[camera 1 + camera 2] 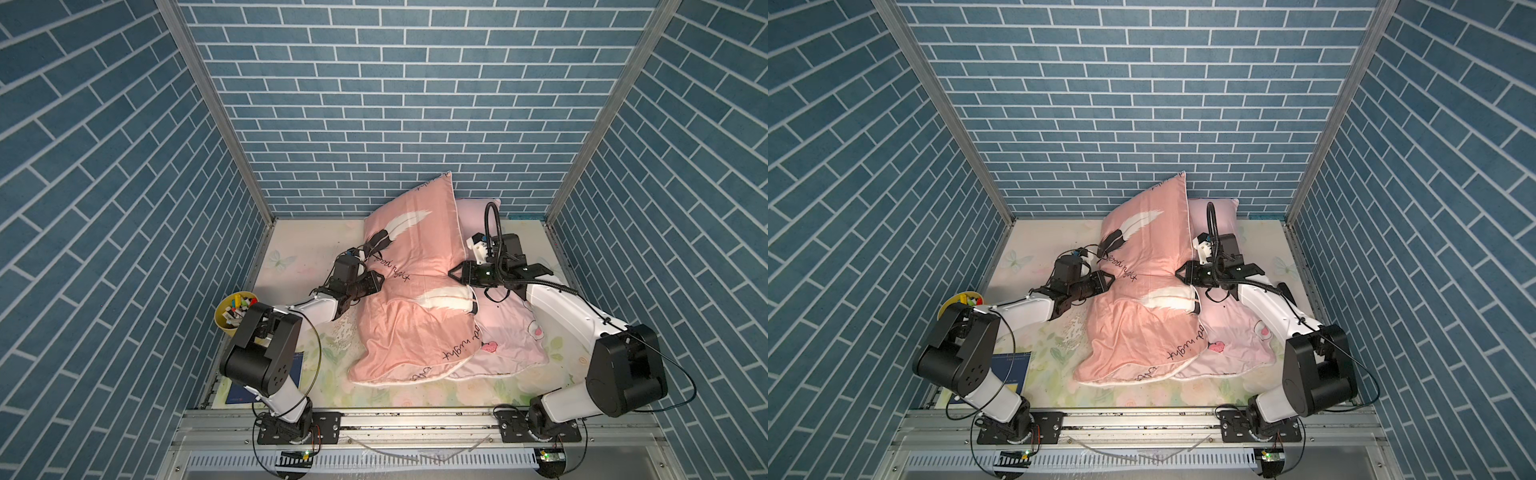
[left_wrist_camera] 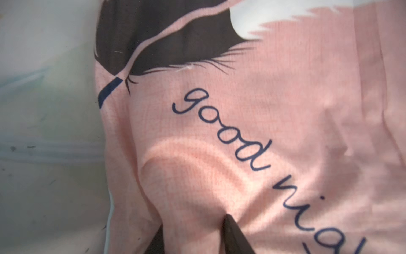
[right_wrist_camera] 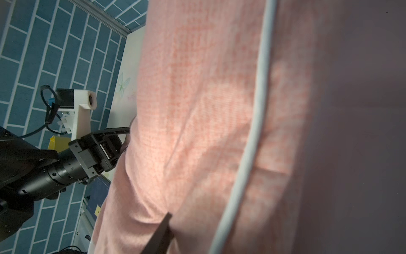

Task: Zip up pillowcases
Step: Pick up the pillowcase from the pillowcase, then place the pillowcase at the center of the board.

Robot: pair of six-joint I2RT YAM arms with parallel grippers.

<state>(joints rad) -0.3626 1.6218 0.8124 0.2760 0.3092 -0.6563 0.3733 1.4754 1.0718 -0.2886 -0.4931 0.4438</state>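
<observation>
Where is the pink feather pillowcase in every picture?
Top view: pink feather pillowcase in the centre, bent across its middle.
Top view: same central spot.
Left wrist: fills most of the picture, with "good night" writing.
Right wrist: wide pink band down the middle.
Shared landmark: the left gripper pinching its edge.

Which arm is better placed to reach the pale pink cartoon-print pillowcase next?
Right, likely: the right gripper is over the pale pink cartoon-print pillowcase; the left gripper lies beyond the salmon-pink feather-print pillowcase.

Bright, even light in both top views; wrist views soft and shadowed.
</observation>
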